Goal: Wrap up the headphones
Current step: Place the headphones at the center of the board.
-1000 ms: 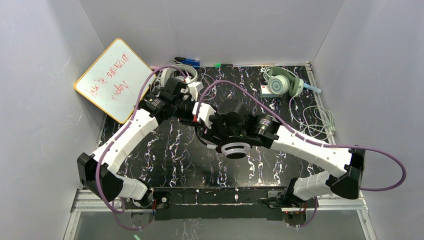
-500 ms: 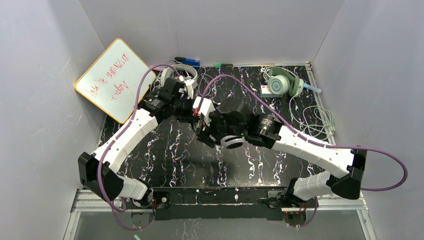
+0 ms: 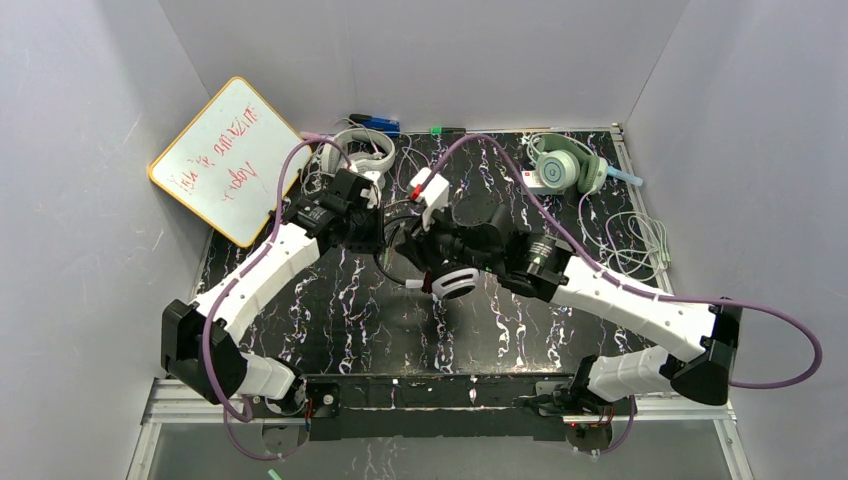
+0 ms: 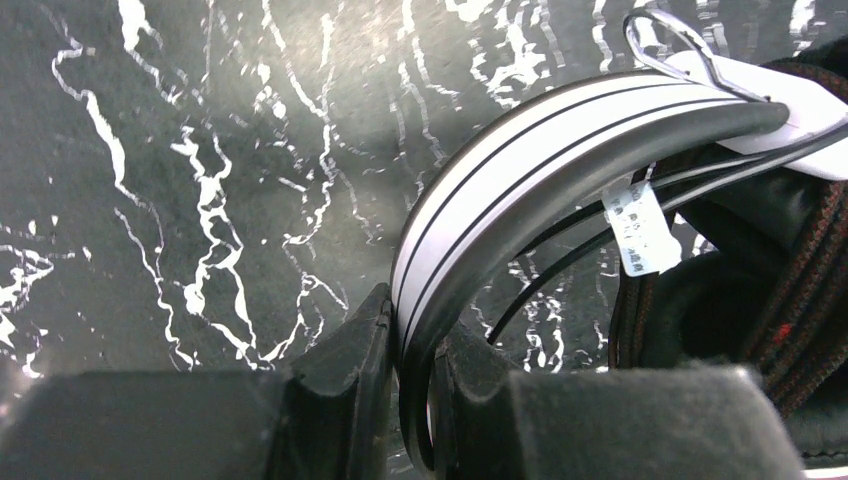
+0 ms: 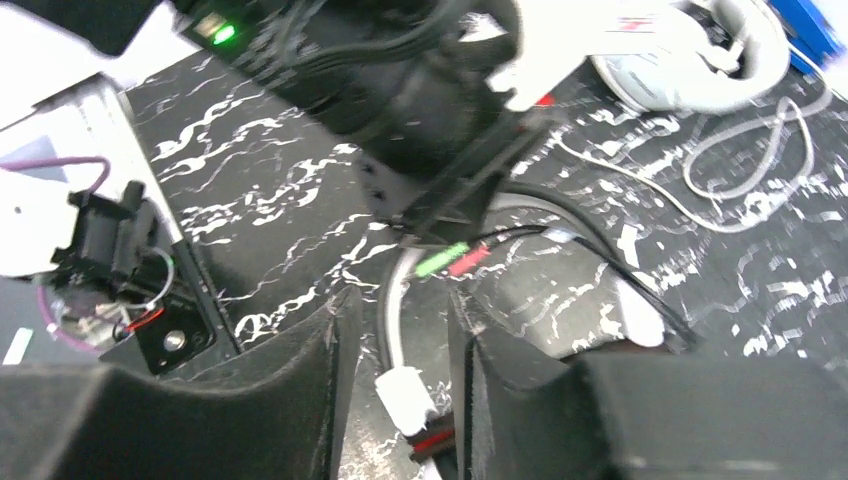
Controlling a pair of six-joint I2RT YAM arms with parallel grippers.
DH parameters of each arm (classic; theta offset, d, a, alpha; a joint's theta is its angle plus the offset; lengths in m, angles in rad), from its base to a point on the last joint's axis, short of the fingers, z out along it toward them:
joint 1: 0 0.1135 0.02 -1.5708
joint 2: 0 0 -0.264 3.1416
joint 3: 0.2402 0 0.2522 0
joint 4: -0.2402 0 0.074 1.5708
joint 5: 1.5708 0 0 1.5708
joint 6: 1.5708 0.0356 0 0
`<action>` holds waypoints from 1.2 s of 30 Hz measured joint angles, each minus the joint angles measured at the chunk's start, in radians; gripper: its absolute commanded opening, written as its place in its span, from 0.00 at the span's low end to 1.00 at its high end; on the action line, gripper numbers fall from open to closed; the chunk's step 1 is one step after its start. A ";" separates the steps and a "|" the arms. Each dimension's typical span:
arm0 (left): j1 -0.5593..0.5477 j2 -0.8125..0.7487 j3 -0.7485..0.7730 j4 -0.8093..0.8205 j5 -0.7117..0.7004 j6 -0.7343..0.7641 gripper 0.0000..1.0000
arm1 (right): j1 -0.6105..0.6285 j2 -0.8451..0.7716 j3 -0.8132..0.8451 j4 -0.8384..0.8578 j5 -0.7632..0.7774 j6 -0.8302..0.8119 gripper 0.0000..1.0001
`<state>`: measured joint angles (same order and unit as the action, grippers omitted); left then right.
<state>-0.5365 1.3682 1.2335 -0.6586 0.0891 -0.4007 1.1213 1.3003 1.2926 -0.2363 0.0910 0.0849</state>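
The black-and-white headset (image 3: 455, 283) hangs between my two grippers over the middle of the table. My left gripper (image 3: 385, 232) is shut on its striped headband (image 4: 480, 190), the jaws (image 4: 415, 330) pinching the band edge-on. My right gripper (image 3: 440, 262) straddles the headband's end, where a white slider piece (image 5: 405, 395) sits between its fingers (image 5: 400, 320), and is still closing. The black cable with green and pink plugs (image 5: 450, 260) trails below. The mint-green headset (image 3: 565, 165) lies at the back right. The light grey headset (image 3: 358, 150) lies at the back, also in the right wrist view (image 5: 700, 50).
A whiteboard (image 3: 225, 160) leans at the back left. A small white box (image 3: 535, 182) sits by the mint headset, whose pale cable (image 3: 635, 240) sprawls along the right side. The grey cable (image 5: 740, 170) loops near the grey headset. Markers (image 3: 375, 122) lie by the back wall.
The left gripper has moved down and the right one up at the black-and-white headset. Its earcup has shifted left and farther away, and the right wrist has swung up.
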 measured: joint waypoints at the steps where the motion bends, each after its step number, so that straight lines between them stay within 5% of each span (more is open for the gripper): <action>1: 0.000 0.000 -0.018 0.008 -0.011 -0.007 0.00 | -0.011 -0.008 -0.010 -0.001 0.019 0.015 0.43; 11: 0.000 0.000 -0.220 0.124 -0.076 -0.108 0.00 | -0.295 -0.108 -0.135 -0.097 0.105 0.200 0.46; 23: 0.000 0.112 -0.244 0.294 -0.082 -0.159 0.00 | -0.516 -0.137 -0.270 -0.174 0.034 0.295 0.50; 36: 0.005 0.161 -0.246 0.343 -0.160 -0.166 0.00 | -0.611 -0.175 -0.343 -0.180 -0.051 0.295 0.54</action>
<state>-0.5316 1.5288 0.9878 -0.3157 -0.0708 -0.5671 0.5102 1.1255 0.9497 -0.4160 0.0399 0.3798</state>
